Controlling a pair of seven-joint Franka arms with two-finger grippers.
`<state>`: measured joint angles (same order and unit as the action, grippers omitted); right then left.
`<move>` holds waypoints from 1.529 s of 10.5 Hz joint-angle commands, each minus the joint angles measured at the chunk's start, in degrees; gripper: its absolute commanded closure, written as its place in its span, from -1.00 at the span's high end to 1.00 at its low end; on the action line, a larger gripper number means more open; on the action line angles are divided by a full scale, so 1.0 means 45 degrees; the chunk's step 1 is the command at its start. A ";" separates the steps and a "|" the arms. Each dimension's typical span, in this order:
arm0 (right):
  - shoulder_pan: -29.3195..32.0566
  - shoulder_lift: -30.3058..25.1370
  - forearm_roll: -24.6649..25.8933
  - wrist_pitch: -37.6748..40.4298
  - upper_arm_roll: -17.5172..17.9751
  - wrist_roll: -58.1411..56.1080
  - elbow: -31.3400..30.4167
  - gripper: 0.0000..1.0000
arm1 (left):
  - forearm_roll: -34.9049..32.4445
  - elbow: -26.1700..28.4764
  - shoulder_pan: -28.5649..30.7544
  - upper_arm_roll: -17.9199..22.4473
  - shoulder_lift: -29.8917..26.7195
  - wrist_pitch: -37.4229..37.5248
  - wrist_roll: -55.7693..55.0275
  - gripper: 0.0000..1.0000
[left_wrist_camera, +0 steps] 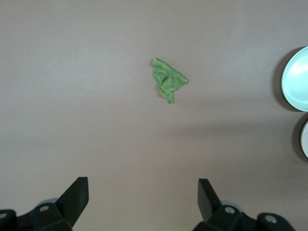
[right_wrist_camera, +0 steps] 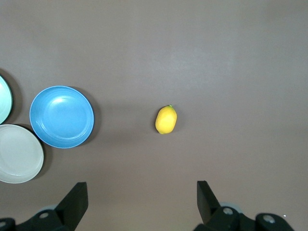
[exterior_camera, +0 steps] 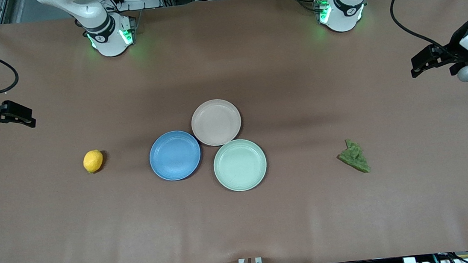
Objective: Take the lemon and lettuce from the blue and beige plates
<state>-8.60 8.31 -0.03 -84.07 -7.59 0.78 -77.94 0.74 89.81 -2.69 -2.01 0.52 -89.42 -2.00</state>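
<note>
Brown table (exterior_camera: 242, 216) before you holds three plates: blue plate (exterior_camera: 175, 155), beige plate (exterior_camera: 216, 122), mint plate (exterior_camera: 240, 165), all bare. One lemon (exterior_camera: 93, 161) and one lettuce (exterior_camera: 354, 157) lie on the table, well apart. Your left gripper (exterior_camera: 419, 68) and right gripper (exterior_camera: 26, 119) hover spread wide at their ends.

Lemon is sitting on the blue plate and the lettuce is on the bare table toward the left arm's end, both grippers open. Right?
Not quite. The lemon lies on the bare table beside the blue plate, toward the right arm's end; the front view shows it. The lettuce and the open left gripper and right gripper are as you say.
</note>
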 commanded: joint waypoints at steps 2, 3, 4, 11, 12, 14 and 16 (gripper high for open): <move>0.0366 -0.0577 0.0124 -0.0302 0.0241 -0.0055 -0.0708 1.00 | -0.0726 0.0042 0.0110 -0.0178 -0.0349 -0.0050 0.0326 1.00; 0.0368 -0.0635 0.0104 -0.0302 0.0241 -0.0055 -0.0786 1.00 | -0.0943 0.0042 0.0090 -0.0179 -0.0330 -0.0417 0.0326 1.00; 0.0368 -0.0790 0.0104 -0.0438 0.0241 -0.0036 -0.1018 1.00 | -0.1062 0.0042 0.0090 -0.0198 -0.0291 -0.0769 0.0346 1.00; 0.0387 -0.1104 0.0104 -0.0791 0.0221 0.0042 -0.1685 1.00 | -0.0556 0.0042 0.0129 -0.0257 -0.0252 -0.0909 0.0092 1.00; 0.0445 -0.1104 0.0104 -0.0713 0.0202 0.0042 -0.1704 1.00 | -0.0652 0.0042 0.0129 -0.0257 -0.0232 -0.0909 0.0111 1.00; 0.0446 -0.1084 0.0104 -0.0712 0.0202 0.0023 -0.1685 1.00 | -0.0653 0.0042 0.0129 -0.0257 -0.0232 -0.0909 0.0111 1.00; 0.0465 -0.1046 0.0104 -0.0712 0.0182 0.0023 -0.1666 1.00 | -0.0633 0.0042 0.0129 -0.0257 -0.0232 -0.0909 0.0112 1.00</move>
<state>-7.19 4.88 -0.03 -87.16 -7.46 0.78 -83.97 -2.59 89.87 -2.70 -2.67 -0.29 -93.06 -1.97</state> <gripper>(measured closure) 0.000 0.000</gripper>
